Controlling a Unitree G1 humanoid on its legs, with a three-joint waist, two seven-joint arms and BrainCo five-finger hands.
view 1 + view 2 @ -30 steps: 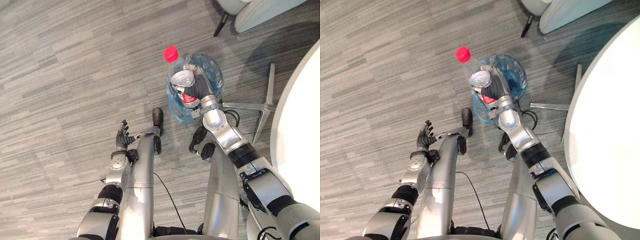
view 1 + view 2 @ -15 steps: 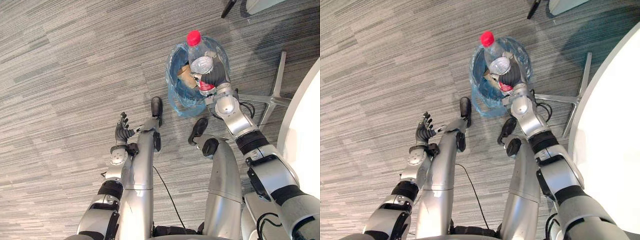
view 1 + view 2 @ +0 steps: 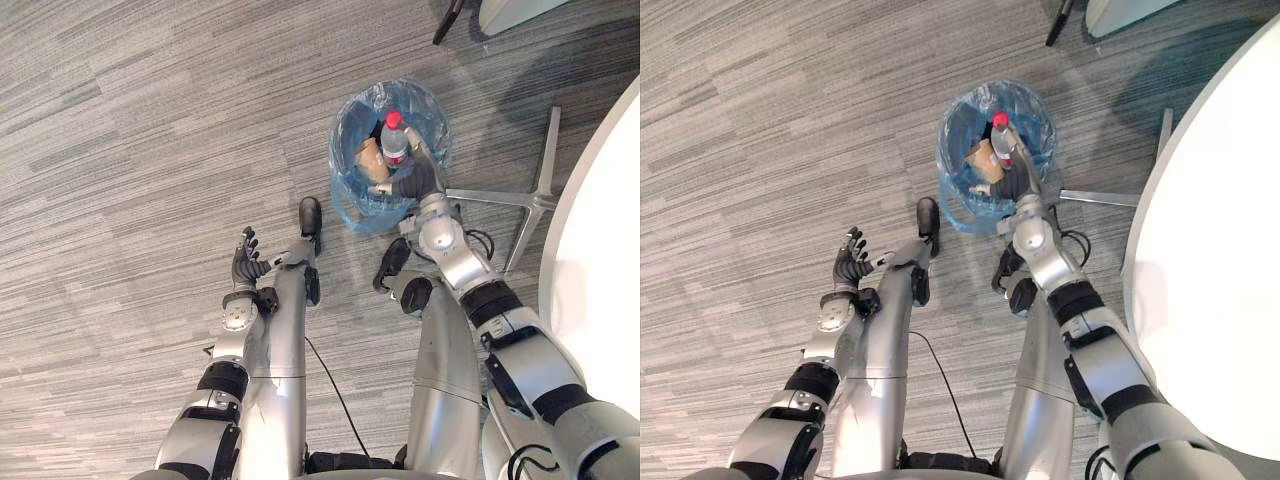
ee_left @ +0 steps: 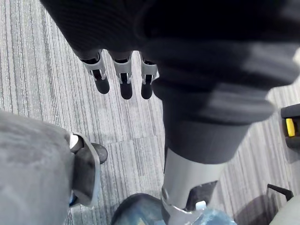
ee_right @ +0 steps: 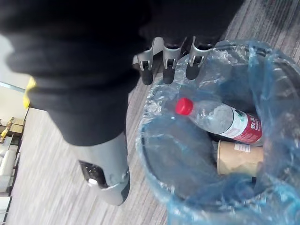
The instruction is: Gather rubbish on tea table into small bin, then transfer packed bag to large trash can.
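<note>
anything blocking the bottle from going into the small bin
Nothing visible does. The bottle lies inside the blue-lined small bin, red cap up against the liner, beside a brown paper cup. The right hand is at the bin's rim, and its fingers are straight and off the bottle.

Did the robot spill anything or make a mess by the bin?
No, nothing looks wrong. The bottle and a brown cup lie inside the bag-lined bin. The right hand hovers open over its rim.
</note>
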